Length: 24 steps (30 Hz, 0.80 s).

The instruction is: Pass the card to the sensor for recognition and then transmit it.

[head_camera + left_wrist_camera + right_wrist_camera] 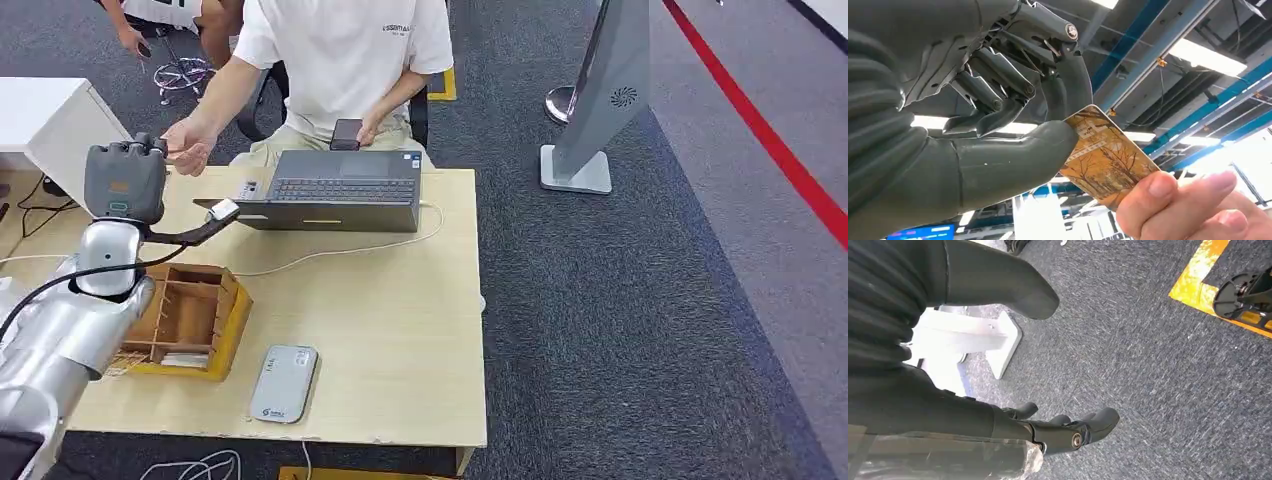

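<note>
My left hand [125, 180] is raised over the table's far left corner, close to a seated person's outstretched hand [190, 150]. In the left wrist view the left hand [973, 125] pinches one end of an orange card [1103, 155] with a tree picture between thumb and a finger. The person's fingers [1173, 200] grip the card's other end. The grey card sensor [284, 383] lies flat near the table's front edge. My right hand [1068, 432] hangs over the carpet, fingers apart, holding nothing.
A wooden divided card box [185, 318] sits on the wooden table [400, 330] at the left, beside my arm. An open laptop [340, 190] with a white cable stands at the far edge in front of the person. A grey floor stand [600, 100] rises to the right.
</note>
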Each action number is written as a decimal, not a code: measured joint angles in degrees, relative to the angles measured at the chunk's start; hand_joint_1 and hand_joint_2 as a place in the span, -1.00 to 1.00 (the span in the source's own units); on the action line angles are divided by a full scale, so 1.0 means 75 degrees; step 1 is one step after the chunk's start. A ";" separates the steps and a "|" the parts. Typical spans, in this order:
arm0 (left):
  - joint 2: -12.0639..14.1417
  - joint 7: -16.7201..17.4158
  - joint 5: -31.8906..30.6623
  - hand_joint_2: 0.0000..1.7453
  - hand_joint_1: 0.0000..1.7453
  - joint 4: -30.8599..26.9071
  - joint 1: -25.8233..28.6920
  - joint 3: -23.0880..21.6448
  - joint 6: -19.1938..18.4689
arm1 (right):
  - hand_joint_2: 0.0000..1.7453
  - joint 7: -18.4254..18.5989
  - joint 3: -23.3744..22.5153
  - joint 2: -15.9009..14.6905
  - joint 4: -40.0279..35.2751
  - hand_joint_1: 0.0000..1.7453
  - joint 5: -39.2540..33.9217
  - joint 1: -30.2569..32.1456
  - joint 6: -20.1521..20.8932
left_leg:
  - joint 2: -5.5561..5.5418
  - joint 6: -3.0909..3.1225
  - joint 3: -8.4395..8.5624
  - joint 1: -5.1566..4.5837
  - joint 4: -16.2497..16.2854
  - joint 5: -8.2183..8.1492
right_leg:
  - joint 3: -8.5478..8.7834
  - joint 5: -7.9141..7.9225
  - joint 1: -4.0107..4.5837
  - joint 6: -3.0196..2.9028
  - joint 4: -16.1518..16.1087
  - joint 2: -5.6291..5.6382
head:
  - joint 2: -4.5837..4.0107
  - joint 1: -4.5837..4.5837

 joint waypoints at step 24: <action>-0.0385 -0.2109 0.1205 1.00 -1.00 -0.3143 0.2962 0.2633 0.0956 | 1.00 -0.0184 -0.0046 0.0000 0.0003 -1.00 -0.0411 0.0255 -0.0026 | 0.0019 -0.0002 -0.0015 -0.0002 -0.0003 -0.0011 | -0.0012 -0.0004 -0.0003 0.0001 0.0002 0.0016 | 0.0000 0.0000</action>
